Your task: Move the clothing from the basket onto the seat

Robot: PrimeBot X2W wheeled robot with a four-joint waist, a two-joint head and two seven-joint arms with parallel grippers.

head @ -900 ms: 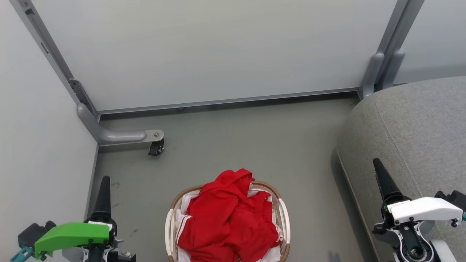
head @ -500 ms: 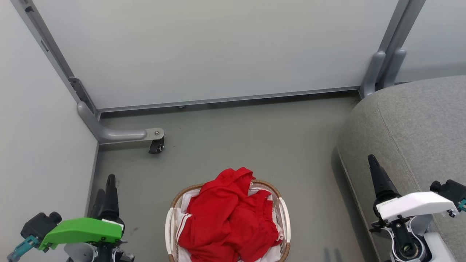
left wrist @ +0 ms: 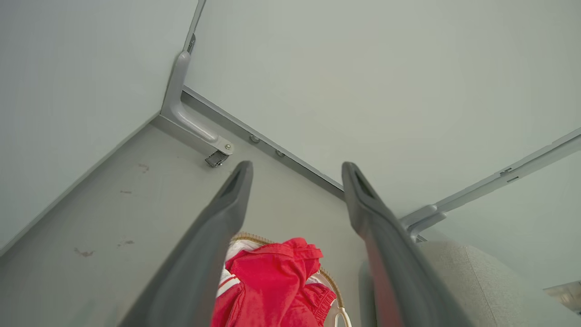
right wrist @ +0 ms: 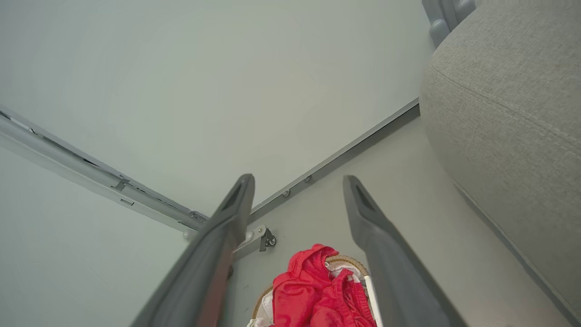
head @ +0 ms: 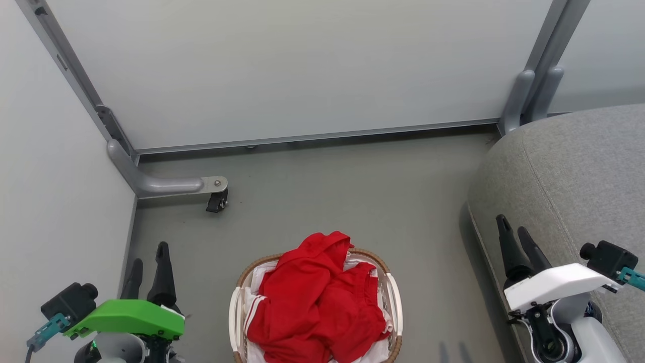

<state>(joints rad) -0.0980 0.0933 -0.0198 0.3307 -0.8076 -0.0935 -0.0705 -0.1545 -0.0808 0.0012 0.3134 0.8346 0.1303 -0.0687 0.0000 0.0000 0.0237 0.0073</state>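
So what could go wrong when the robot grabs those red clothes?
1. The clothing is one tangled heap, so lifting one piece might drag the other out, and it could drop on the floor before reaching the seat.
2. The white liner lies right under the clothing; a grab might pinch it too and tip the basket.

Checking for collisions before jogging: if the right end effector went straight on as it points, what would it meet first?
Likely the wall panel's bottom rail, where it meets the floor, though depth is unclear. The right end effector aims past the basket and clear of the couch cushion.
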